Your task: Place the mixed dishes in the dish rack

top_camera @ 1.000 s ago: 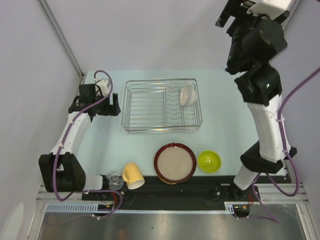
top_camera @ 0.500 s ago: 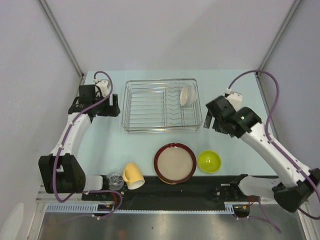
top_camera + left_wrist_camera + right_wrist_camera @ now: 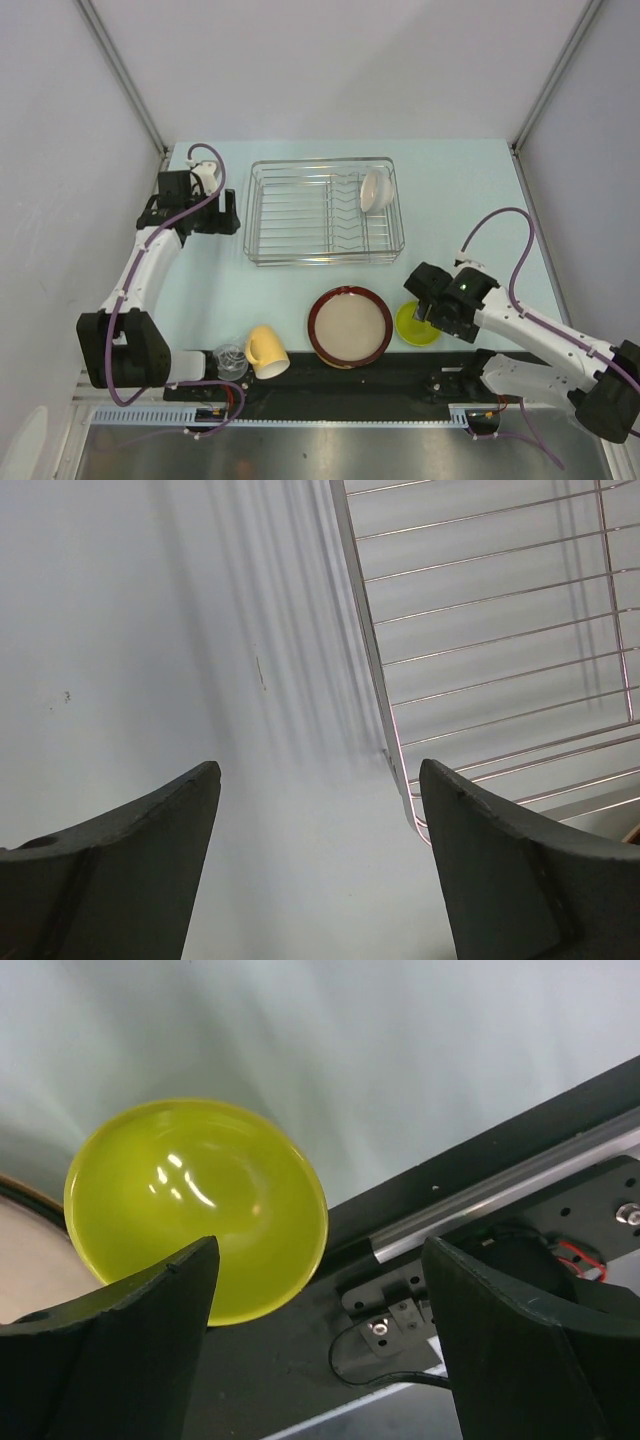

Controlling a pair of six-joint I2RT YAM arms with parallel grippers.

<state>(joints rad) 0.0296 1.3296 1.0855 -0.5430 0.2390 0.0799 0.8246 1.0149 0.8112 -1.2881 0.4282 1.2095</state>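
The silver wire dish rack (image 3: 300, 215) stands at the table's back middle with the white bowl (image 3: 374, 189) on edge in its right part. The red-rimmed beige plate (image 3: 350, 326), the lime-green bowl (image 3: 411, 331), the yellow mug (image 3: 266, 351) and the clear glass (image 3: 229, 360) sit along the near edge. My right gripper (image 3: 428, 312) is open and empty just above the lime-green bowl (image 3: 195, 1205), over its near right rim (image 3: 320, 1260). My left gripper (image 3: 226, 213) is open and empty left of the rack (image 3: 480, 630).
The black base rail (image 3: 470, 1200) with a cable and bracket lies right under the right gripper, at the table's near edge. Grey walls close in the table on the left, back and right. Bare table (image 3: 150, 630) lies under the left gripper.
My right arm has swung down from high at the back right to the lime-green bowl at the near edge. The left arm and the dishes have not moved.
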